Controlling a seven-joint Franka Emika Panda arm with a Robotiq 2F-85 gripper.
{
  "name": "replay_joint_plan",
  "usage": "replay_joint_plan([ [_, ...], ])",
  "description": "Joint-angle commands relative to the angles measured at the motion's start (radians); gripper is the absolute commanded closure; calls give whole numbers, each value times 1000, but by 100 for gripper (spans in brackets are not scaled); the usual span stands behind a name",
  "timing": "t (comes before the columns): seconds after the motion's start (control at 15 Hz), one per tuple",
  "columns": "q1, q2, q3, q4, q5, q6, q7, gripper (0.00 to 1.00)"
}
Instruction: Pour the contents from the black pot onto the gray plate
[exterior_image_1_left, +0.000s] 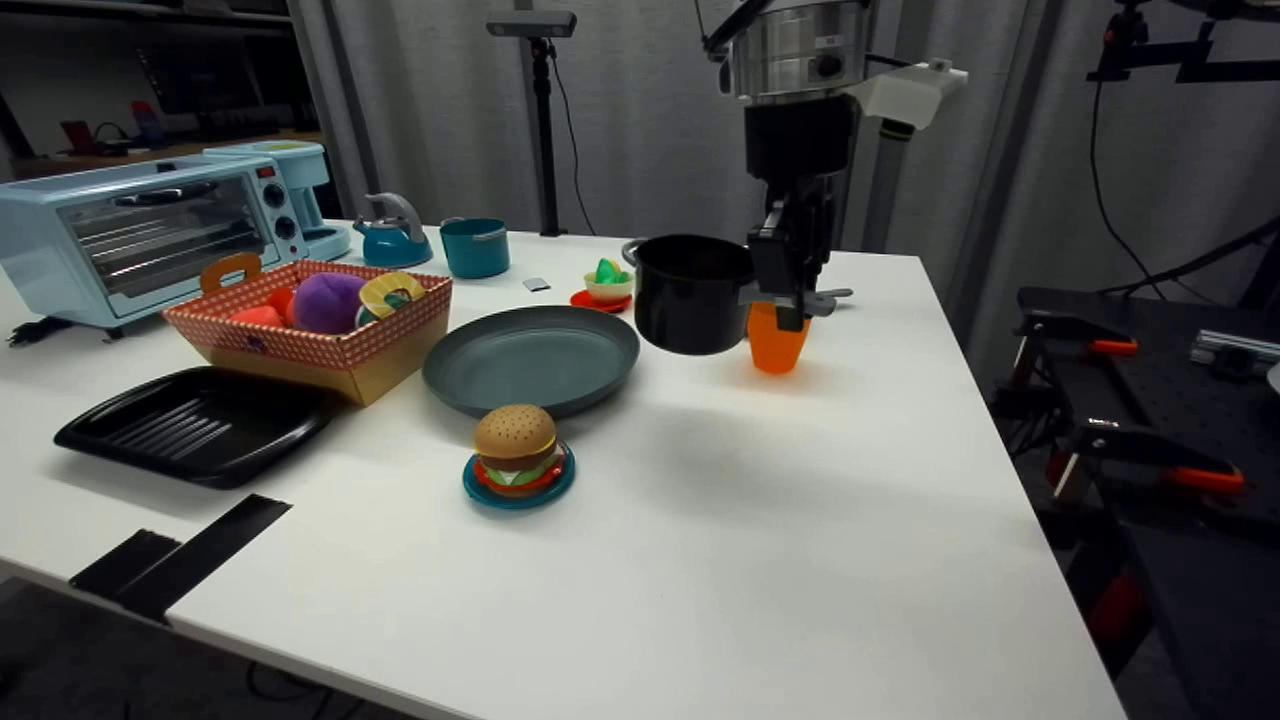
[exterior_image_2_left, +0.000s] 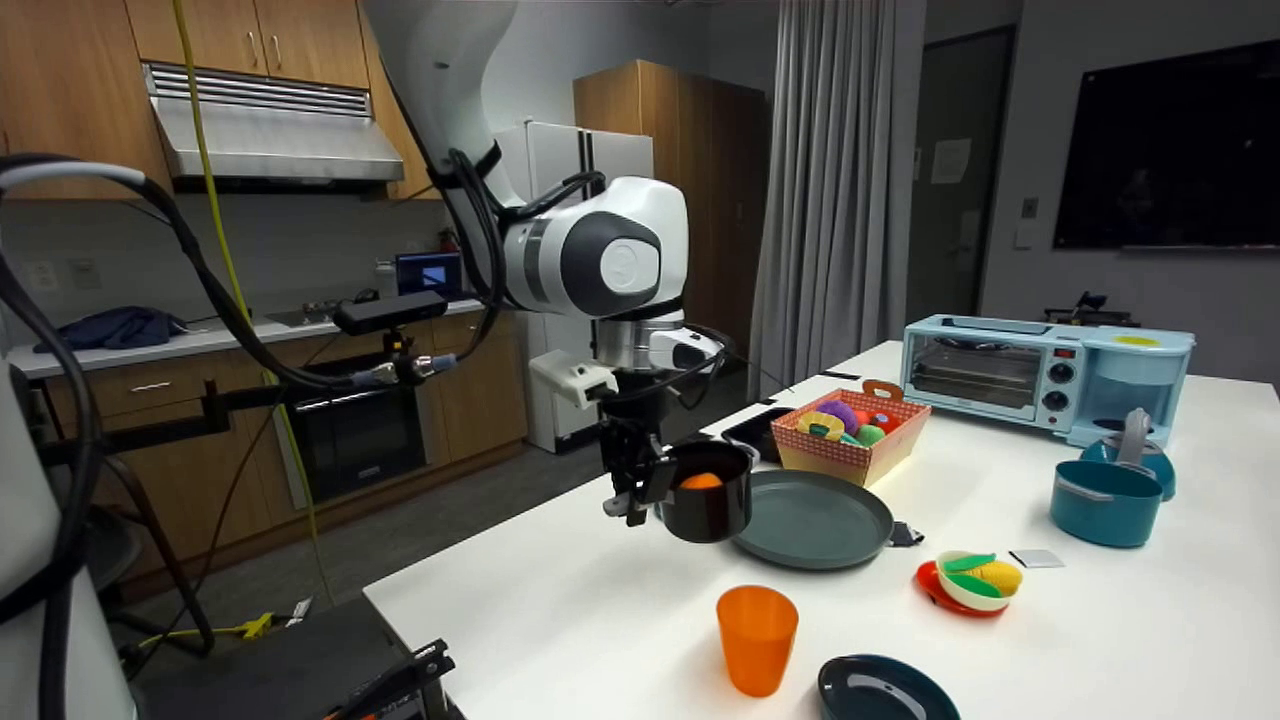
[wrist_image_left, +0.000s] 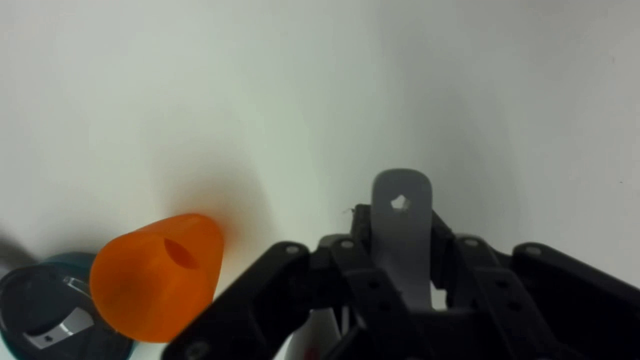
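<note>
The black pot (exterior_image_1_left: 690, 305) is held up off the table, roughly upright, beside the gray plate (exterior_image_1_left: 530, 355). In an exterior view the pot (exterior_image_2_left: 712, 512) overlaps the near left edge of the plate (exterior_image_2_left: 815, 520). An orange piece (exterior_image_2_left: 702, 481) of the contents shows inside the pot; any other pieces are hidden by its walls. My gripper (exterior_image_1_left: 795, 300) is shut on the pot's gray handle. In the wrist view the handle (wrist_image_left: 401, 200) stands between the fingers of the gripper (wrist_image_left: 400, 235); the pot's body is hidden there. The plate holds nothing visible.
An orange cup (exterior_image_2_left: 757, 640) and a small dark teal dish (exterior_image_2_left: 885, 690) stand nearby. A toy burger (exterior_image_1_left: 516, 450) on a blue saucer sits before the plate. A checked basket (exterior_image_1_left: 320, 330), black tray (exterior_image_1_left: 200, 425) and bowl of toy vegetables (exterior_image_2_left: 975, 580) surround the plate.
</note>
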Motion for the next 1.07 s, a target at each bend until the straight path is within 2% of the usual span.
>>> replay_joint_plan([
  [0.0, -23, -90, 6, -77, 37, 26, 1, 93],
  [0.33, -22, -72, 4, -24, -11, 1, 19, 93],
  [0.6, -25, -32, -15, 56, -110, -31, 37, 93],
  [1.0, 2, 111, -25, 232, -198, -88, 43, 93],
])
